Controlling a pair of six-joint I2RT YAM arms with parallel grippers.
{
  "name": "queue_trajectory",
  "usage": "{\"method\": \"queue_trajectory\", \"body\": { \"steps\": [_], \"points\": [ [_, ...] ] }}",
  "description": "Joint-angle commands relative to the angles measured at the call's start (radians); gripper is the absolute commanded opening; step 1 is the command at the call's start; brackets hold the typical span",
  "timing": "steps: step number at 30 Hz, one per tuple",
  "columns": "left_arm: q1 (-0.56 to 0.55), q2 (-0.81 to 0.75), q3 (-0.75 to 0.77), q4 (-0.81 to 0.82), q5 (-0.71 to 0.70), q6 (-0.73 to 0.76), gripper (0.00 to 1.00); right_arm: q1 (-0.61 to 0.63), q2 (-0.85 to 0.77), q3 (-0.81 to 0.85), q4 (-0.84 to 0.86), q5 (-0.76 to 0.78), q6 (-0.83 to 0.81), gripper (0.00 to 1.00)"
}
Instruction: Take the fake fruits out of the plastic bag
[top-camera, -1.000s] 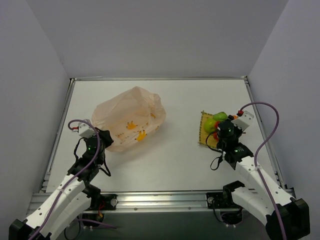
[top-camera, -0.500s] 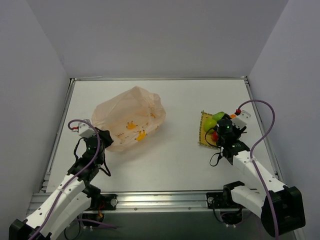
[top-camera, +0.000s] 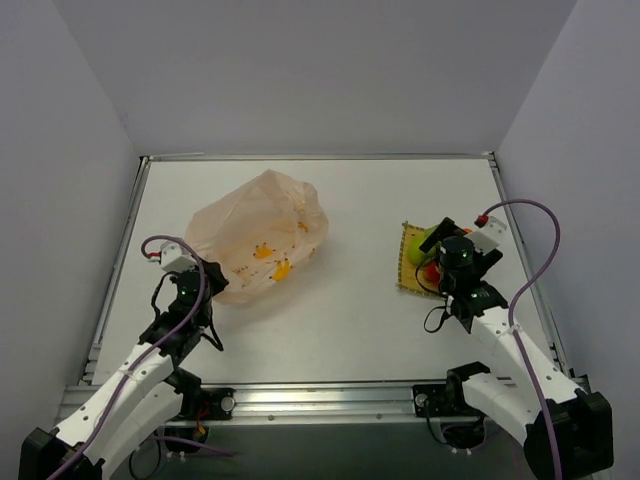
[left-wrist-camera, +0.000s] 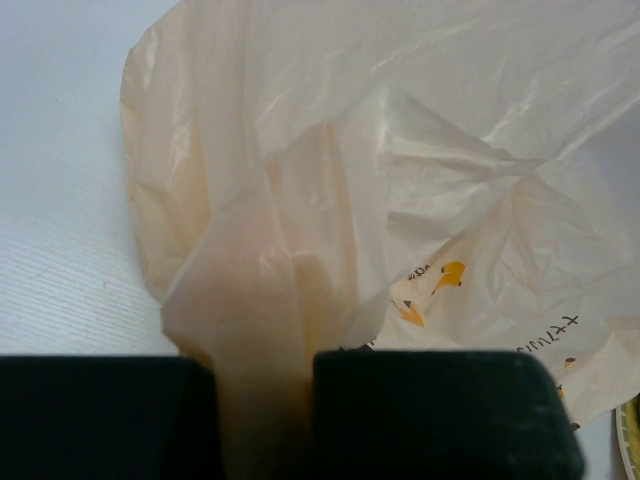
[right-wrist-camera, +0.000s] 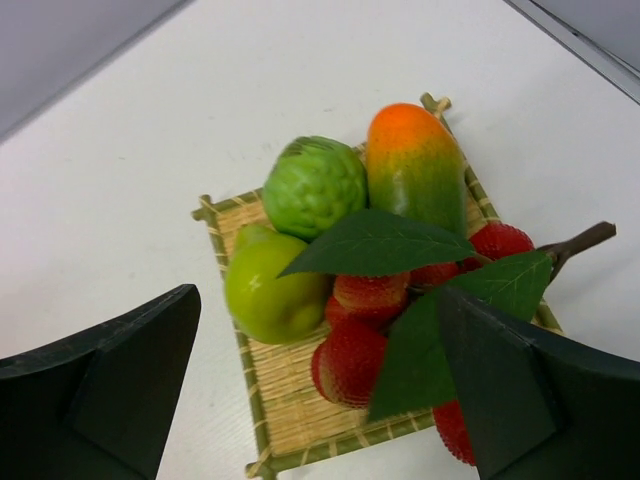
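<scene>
The pale peach plastic bag (top-camera: 258, 235) lies crumpled on the left of the table, and my left gripper (top-camera: 205, 278) is shut on a fold of the bag (left-wrist-camera: 265, 330) at its near-left edge. The fake fruits rest on a square woven mat (right-wrist-camera: 290, 400) at the right: a smooth light-green one (right-wrist-camera: 268, 285), a bumpy green one (right-wrist-camera: 314, 185), a green-and-orange oval one (right-wrist-camera: 415, 165) and a red cluster (right-wrist-camera: 365, 320) with dark leaves. My right gripper (right-wrist-camera: 320, 385) hangs open just above the mat (top-camera: 409, 282), its jaws wide apart and empty, straddling the red cluster.
The mat sits near the table's right edge (top-camera: 520, 240). Grey walls enclose the table on three sides. A metal rail (top-camera: 320, 398) runs along the near edge by the arm bases.
My right gripper has opened wide over the mat and let go of the red cluster, which now lies on the mat. The left gripper and bag have barely shifted.
</scene>
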Motion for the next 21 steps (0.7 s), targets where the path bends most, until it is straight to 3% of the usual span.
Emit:
{"method": "queue_trajectory", "body": {
  "steps": [1,8,14,18,19,21],
  "points": [
    [0.011,0.020,0.069,0.033,-0.054,-0.001,0.02,-0.006,-0.067,0.098,-0.017,-0.047,-0.018,1.00],
    [0.092,0.173,0.139,0.108,-0.098,-0.026,0.02,-0.001,-0.109,0.178,-0.018,-0.187,-0.043,1.00],
    [0.173,0.220,0.167,0.054,-0.063,-0.096,0.03,0.046,-0.064,0.178,0.001,-0.270,-0.024,1.00],
    [0.172,0.132,0.166,-0.044,-0.063,-0.119,0.43,0.090,-0.063,0.169,0.027,-0.268,-0.009,1.00],
    [0.172,0.105,0.170,-0.090,-0.060,-0.118,0.61,0.113,-0.061,0.172,0.029,-0.262,-0.008,1.00],
    [0.172,0.031,0.207,-0.180,-0.058,-0.113,0.75,0.140,-0.060,0.182,0.029,-0.236,-0.008,1.00]
  ]
}}
